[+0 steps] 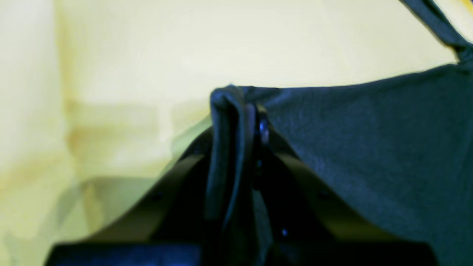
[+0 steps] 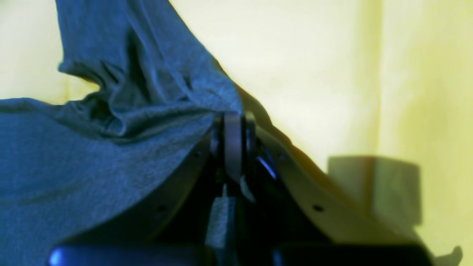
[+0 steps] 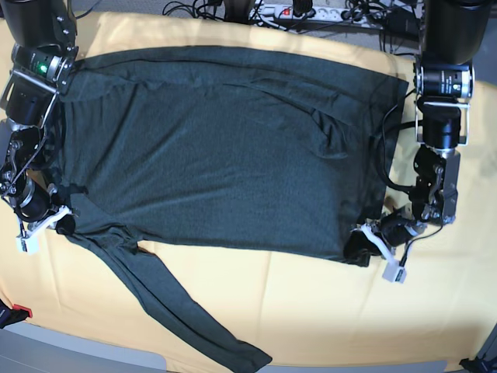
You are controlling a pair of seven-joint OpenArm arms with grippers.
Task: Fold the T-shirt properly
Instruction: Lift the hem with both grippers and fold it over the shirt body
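**Operator:** The T-shirt (image 3: 225, 148), a large dark teal-grey heathered knit with long sleeves, lies spread across the yellow cloth-covered table (image 3: 311, 311). Its near edge is held at both ends, and one long sleeve (image 3: 178, 311) trails toward the table's front edge.

**Second:** What have the grippers got?

**Operator:** My left gripper (image 1: 240, 99) is clamped on a bunched corner of the fabric, and my right gripper (image 2: 232, 122) is pinched closed on the opposite corner, with the cloth puckering just beside its jaws.

**Second:** How would you run the fold?

**Operator:** I judge the step in hand is carrying this near edge over the body. I'd raise both corners level and together, keeping the hem taut between them without stretching the thin knit. I'd lay it down evenly so the fold line is straight. The loose sleeve could drag or get trapped under the fold, so it needs watching.

**Second:** Anything you can't see?

**Operator:** Both wrist views are soft and tightly framed. I can't tell how many layers each jaw pair holds. The other sleeve isn't visible from the base view; it may be tucked beneath. The far edge near the cables (image 3: 311, 12) is in view.
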